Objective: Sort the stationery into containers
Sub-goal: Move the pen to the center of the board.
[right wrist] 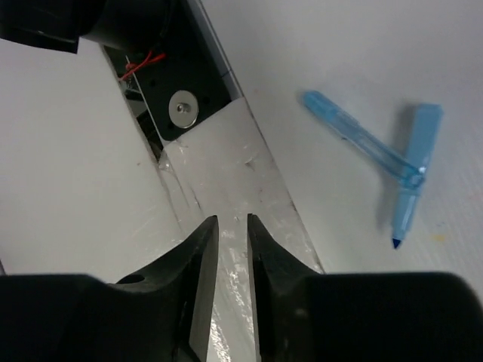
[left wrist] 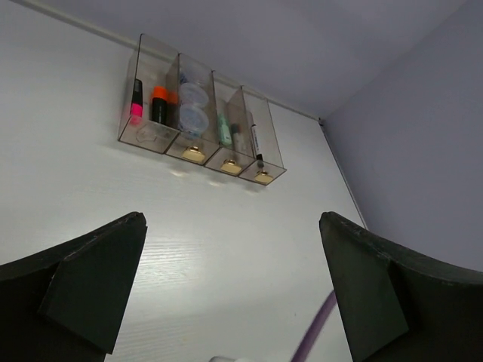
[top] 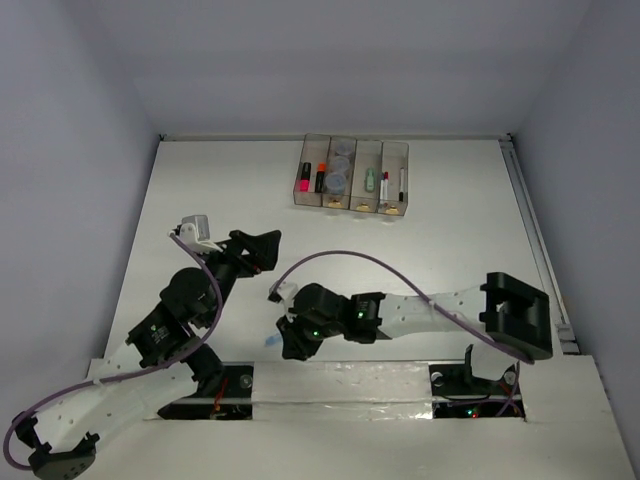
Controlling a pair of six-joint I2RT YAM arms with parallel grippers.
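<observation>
Right gripper (right wrist: 232, 220), jaws nearly shut on nothing, hovers beside two crossed light-blue translucent plastic pen pieces (right wrist: 355, 134) near the table's taped edge (right wrist: 249, 166) (left gripper (left wrist: 232, 226) gapes empty, facing the far clear-brownish bins (left wrist: 143, 136)); descending unopened could scatter them.

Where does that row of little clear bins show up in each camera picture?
Top external: row of bins, upper centre.
Left wrist: upper left, gold knobs toward the camera.
Right wrist: not in view.
Shared landmark: the white table, in all three.
</observation>
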